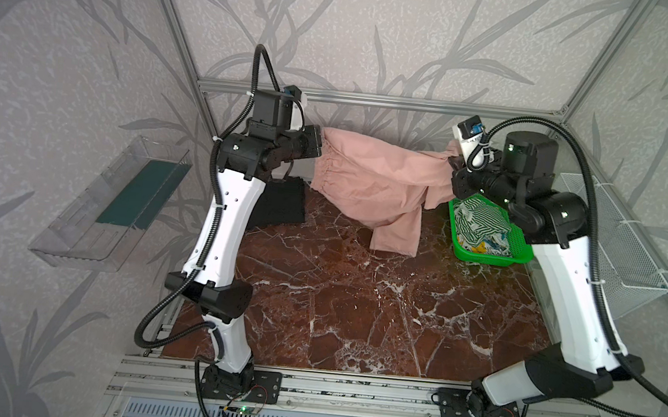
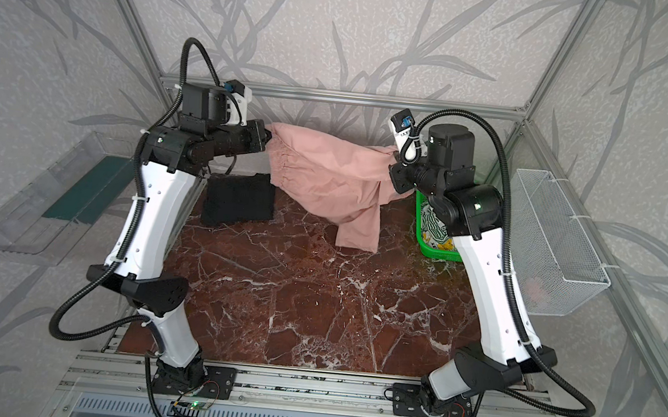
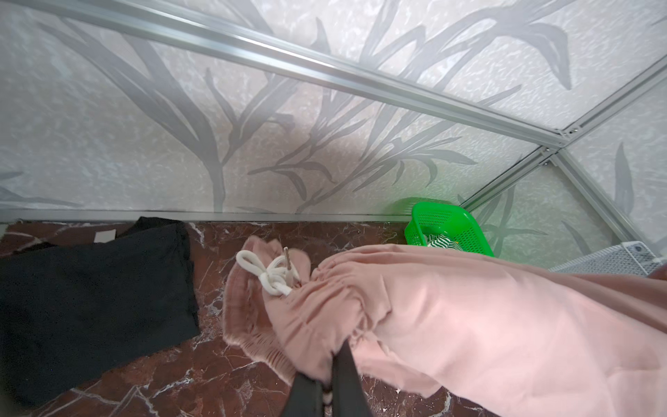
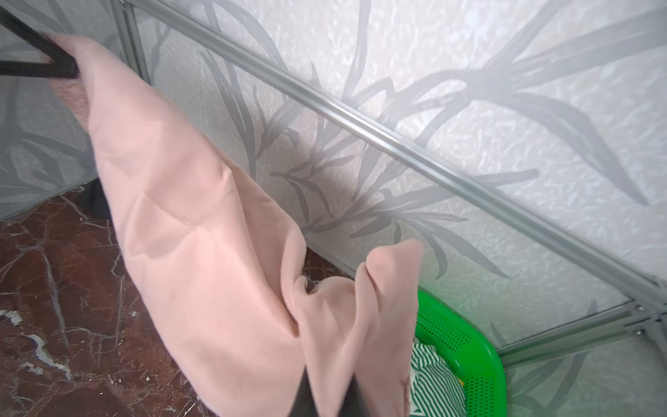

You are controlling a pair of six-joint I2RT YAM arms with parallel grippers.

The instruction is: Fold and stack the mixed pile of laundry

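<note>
Front to back: marble table (image 1: 356, 303). Back left, folded black T-shirt (image 2: 239, 200) lies flat on it. Back right, green basket (image 1: 518, 246) holds striped cloth (image 1: 479, 219) and printed piece (image 1: 483, 245). Farthest, near back wall, pink shorts (image 1: 373, 175) are stretched in the air between the arms. Left gripper (image 3: 326, 379) is clamped tight on gathered waistband, knotted white drawstring (image 3: 269, 270) beside it. Right gripper (image 4: 330, 393) is clamped tight on the opposite end. One leg hangs toward table; contact unclear.

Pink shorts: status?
Left claw shut on pink shorts at waistband, right claw shut on opposite end. Shorts slung mid-air, one leg dangling. Black T-shirt, green basket aside.
</note>
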